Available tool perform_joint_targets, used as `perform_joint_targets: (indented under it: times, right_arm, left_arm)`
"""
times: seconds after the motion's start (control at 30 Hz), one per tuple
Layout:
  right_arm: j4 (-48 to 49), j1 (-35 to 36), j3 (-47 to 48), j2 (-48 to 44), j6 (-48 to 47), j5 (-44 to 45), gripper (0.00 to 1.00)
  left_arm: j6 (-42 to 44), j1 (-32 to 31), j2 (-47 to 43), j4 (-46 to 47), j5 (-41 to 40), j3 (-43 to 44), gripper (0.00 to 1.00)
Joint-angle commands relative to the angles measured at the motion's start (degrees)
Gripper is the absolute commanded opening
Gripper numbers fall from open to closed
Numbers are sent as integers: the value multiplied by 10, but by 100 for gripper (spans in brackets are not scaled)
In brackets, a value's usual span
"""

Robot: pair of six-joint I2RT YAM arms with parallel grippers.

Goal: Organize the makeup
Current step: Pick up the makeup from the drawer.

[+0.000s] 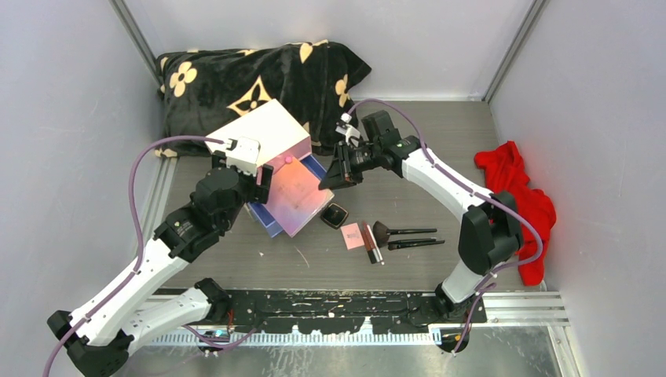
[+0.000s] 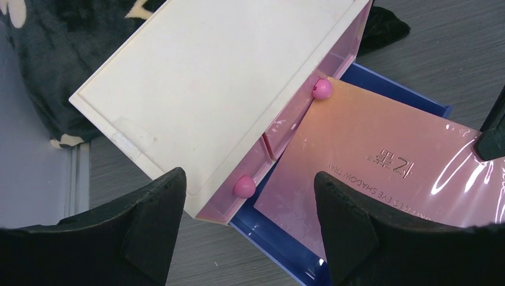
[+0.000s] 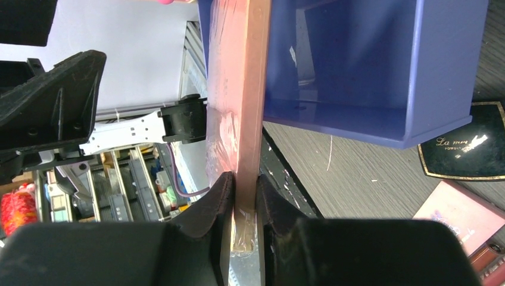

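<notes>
Pinching the flat pink palette [image 3: 237, 89] by its edge, your right gripper [image 3: 244, 186] holds it over the open blue drawer [image 3: 357, 126] of the white chest [image 2: 220, 77], left of centre. Your left gripper [image 2: 250, 180] hangs released, jaws wide, above chest and palette. Loose on the table, near right of the drawer: black compact [image 1: 335, 214], pink compact [image 1: 352, 236], slim tube [image 1: 374, 247], two brushes [image 1: 404, 232].

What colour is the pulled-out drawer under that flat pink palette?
The drawer under the palette is deep blue, clearest in the right wrist view.
</notes>
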Motion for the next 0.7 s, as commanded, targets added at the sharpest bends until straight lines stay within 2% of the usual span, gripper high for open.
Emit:
perform_joint_targets:
  times: [0.0, 0.23, 0.5, 0.67]
  right_arm:
    - [44, -4, -9, -66, 10, 24, 1]
    - [159, -3, -83, -146, 85, 108, 1]
    - [198, 3, -150, -228, 116, 215, 1]
    - [193, 2, -175, -259, 119, 225, 1]
  left_arm:
    - [7, 3, 2, 28, -3, 12, 79]
    - [0, 3, 2, 20, 0, 15, 78]
    - [10, 3, 2, 12, -18, 25, 78]
    - [6, 3, 9, 3, -15, 29, 77]
